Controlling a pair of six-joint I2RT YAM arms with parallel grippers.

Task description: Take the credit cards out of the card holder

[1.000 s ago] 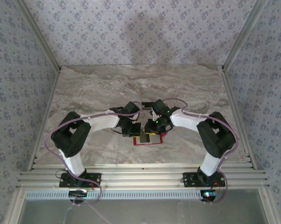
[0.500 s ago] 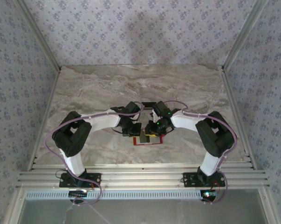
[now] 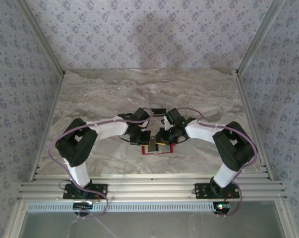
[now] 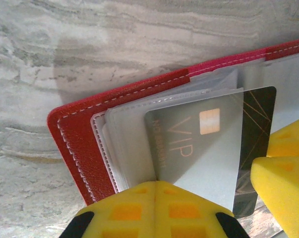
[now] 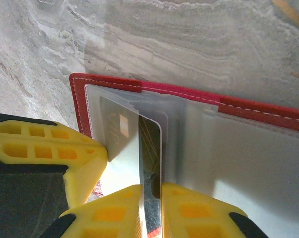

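Note:
The red card holder [image 3: 159,150] lies open on the marble table between my two grippers. In the left wrist view its red cover [image 4: 80,134] frames clear sleeves, and my left gripper [image 4: 156,184] is shut on the edge of one sleeve. A credit card [image 4: 258,124] with a gold chip and "VIP" sticks partly out of that sleeve, its bare end dark with gold lines. In the right wrist view my right gripper [image 5: 151,191] is closing on that dark end [image 5: 151,144]. Another dark card [image 3: 158,110] lies flat just behind the grippers.
The marble table [image 3: 104,99] stretches to patterned walls at the back and sides, with metal rails along the near edge [image 3: 149,186]. Both wrists crowd close together over the holder, the left gripper's fingers [image 5: 50,148] right beside the right gripper.
The right arm has swung a little to the right and its wrist has turned, uncovering the dark card behind. Its jaws have narrowed onto the card. The left arm has stayed put.

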